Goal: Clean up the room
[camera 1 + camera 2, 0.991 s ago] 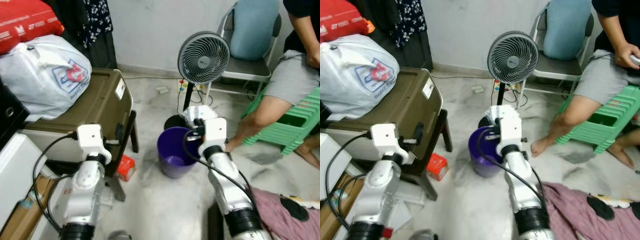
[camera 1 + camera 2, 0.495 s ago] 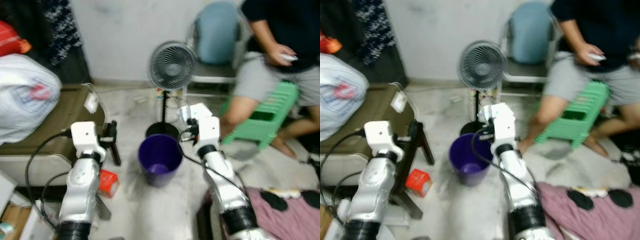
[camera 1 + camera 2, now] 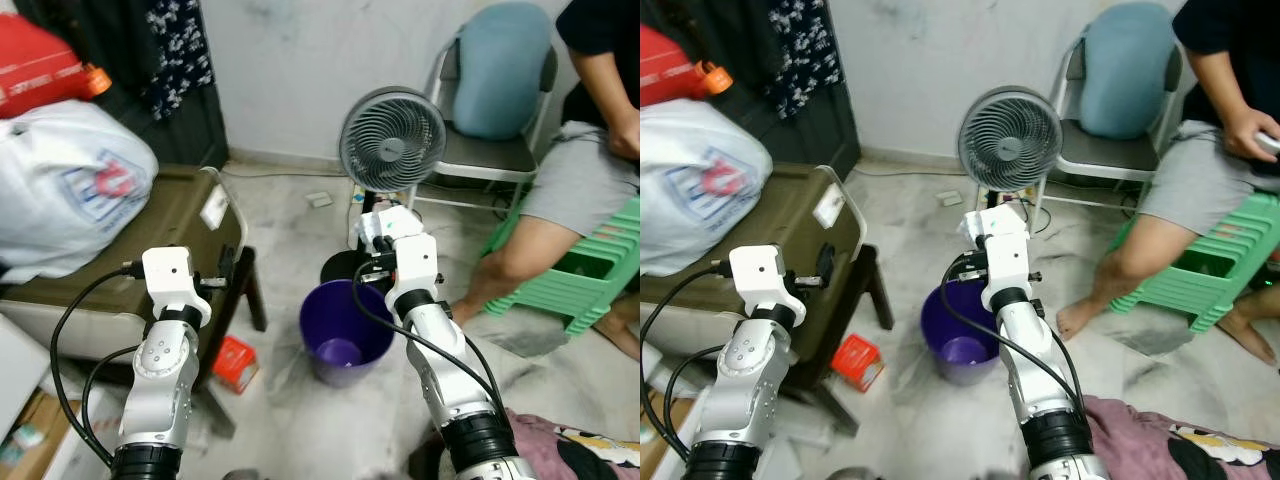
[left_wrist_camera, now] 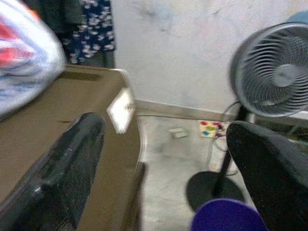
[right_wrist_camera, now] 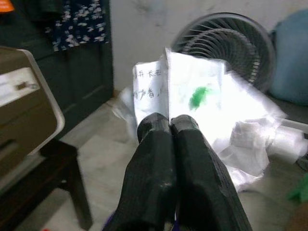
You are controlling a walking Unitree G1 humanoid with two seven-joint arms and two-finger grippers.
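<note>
Right gripper [image 5: 169, 126]: fingers pressed together, clamped on crumpled white plastic wrapper [image 5: 202, 101], held just above the far rim of the purple bucket [image 3: 346, 331] at 12 o'clock. Left gripper [image 4: 163, 159]: fingers wide apart, holding nothing, at 9 o'clock beside the brown storage box [image 3: 165, 225]. Pedestal fan [image 3: 392, 140] stands behind the bucket. Seated person [image 3: 585, 170] at 2 o'clock on green stool [image 3: 590, 265].

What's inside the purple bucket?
The round purple plastic bucket on the floor looks nearly empty: only its lighter bottom shows. The right hand, shut on a crumpled white paper wrapper, hangs above the far rim, and its arm hides part of the inside.
</note>
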